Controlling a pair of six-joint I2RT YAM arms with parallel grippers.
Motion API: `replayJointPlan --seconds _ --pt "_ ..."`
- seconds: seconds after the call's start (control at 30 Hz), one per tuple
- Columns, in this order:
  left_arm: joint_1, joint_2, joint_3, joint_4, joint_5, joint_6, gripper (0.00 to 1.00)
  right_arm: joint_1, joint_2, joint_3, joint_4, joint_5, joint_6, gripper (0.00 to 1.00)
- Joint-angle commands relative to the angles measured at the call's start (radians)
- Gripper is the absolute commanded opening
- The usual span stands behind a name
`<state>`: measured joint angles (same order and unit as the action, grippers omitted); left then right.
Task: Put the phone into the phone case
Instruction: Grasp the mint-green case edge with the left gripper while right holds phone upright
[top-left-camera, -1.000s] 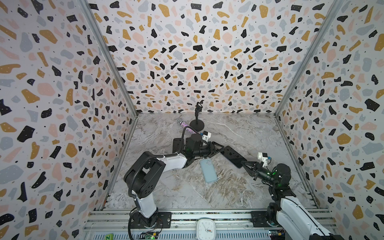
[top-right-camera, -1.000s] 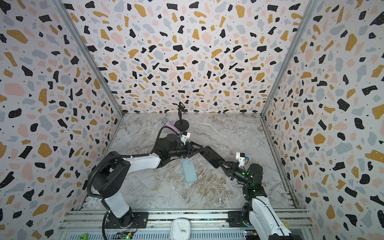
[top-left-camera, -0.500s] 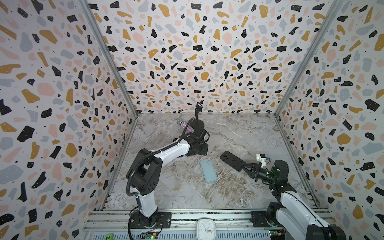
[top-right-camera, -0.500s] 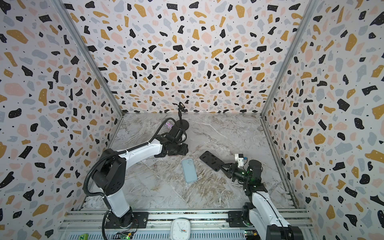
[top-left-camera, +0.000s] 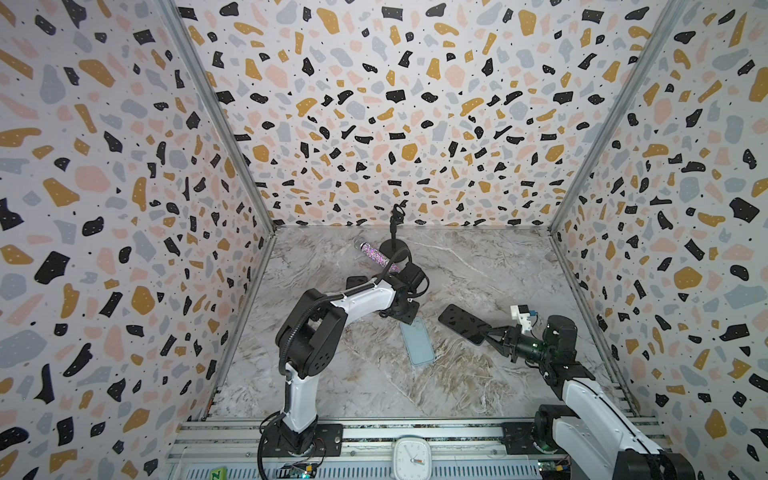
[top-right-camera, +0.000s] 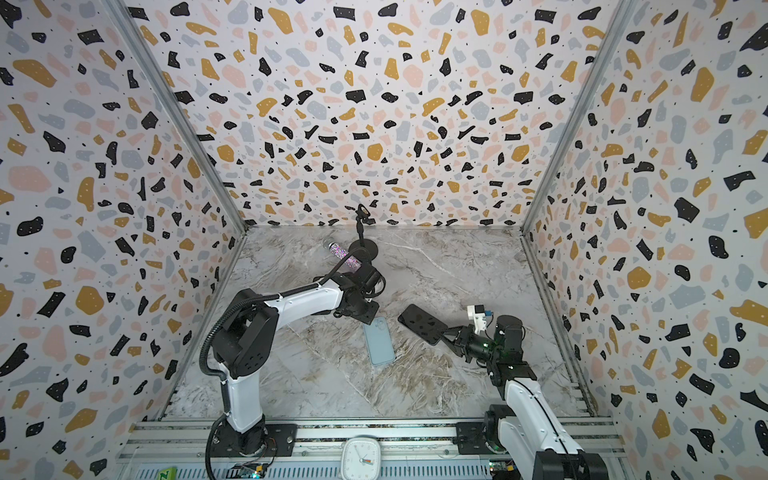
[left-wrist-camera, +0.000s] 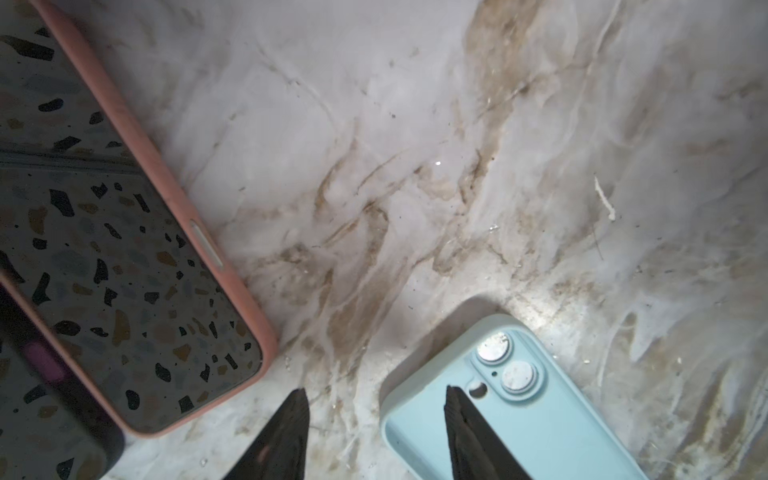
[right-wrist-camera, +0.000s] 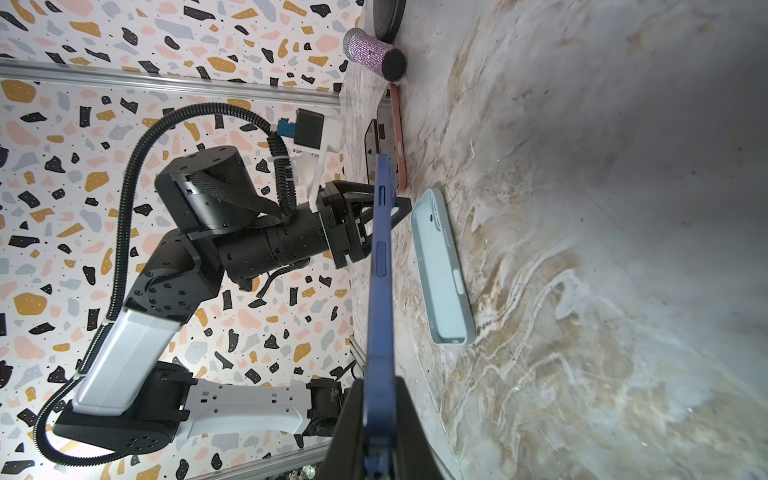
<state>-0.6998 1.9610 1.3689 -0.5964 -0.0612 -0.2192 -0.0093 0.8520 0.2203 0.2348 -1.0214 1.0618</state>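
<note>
At table centre | right gripper clamps phone by end | left gripper part-open, empty, at phone case corner | advise — brace case, seat phone corner-first

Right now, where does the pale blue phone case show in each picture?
Top view: the pale blue phone case lies flat near the centre.
Top view: the case, centre too.
Left wrist: case partly behind one jaw tip, camera holes showing.
Right wrist: case beside the held phone, nearly edge-on.
Shared landmark: the left arm's jaws at its camera-hole end.
</note>
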Motion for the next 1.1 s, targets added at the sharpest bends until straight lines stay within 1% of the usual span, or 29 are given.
replayJointPlan --seconds 0.0,0.07,0.23,0.4,0.6,0.67,0.77,0.9,1.07 --pt "-0.016 0.015 0.021 -0.016 -0.013 0.025 0.52 -0.001 -0.001 0.044 0.013 -0.031 -0.034 0.05" --pt "-0.018 0.022 0.019 -0.013 -0.012 0.024 0.5 -0.001 0.001 0.041 0.012 -0.03 -0.038 0.05" --pt "-0.02 0.038 0.022 -0.009 -0.006 0.02 0.41 -0.002 0.005 0.045 0.0 -0.026 -0.053 0.05" --pt "-0.028 0.035 0.008 -0.004 -0.002 0.017 0.28 0.002 0.018 0.062 -0.047 -0.019 -0.084 0.04" --pt "-0.029 0.007 -0.042 0.009 0.004 0.012 0.18 0.041 0.063 0.081 -0.074 -0.009 -0.107 0.02" --pt "-0.028 -0.007 -0.062 0.017 0.01 0.004 0.16 0.06 0.078 0.087 -0.074 -0.001 -0.113 0.01" --pt "-0.029 -0.029 -0.094 0.021 0.011 -0.013 0.15 0.097 0.105 0.097 -0.071 0.007 -0.119 0.01" --pt "-0.028 -0.066 -0.144 0.027 -0.005 -0.074 0.12 0.144 0.152 0.12 -0.084 0.0 -0.141 0.0" --pt "-0.025 -0.136 -0.239 0.065 -0.009 -0.228 0.11 0.169 0.18 0.141 -0.072 -0.014 -0.159 0.0"
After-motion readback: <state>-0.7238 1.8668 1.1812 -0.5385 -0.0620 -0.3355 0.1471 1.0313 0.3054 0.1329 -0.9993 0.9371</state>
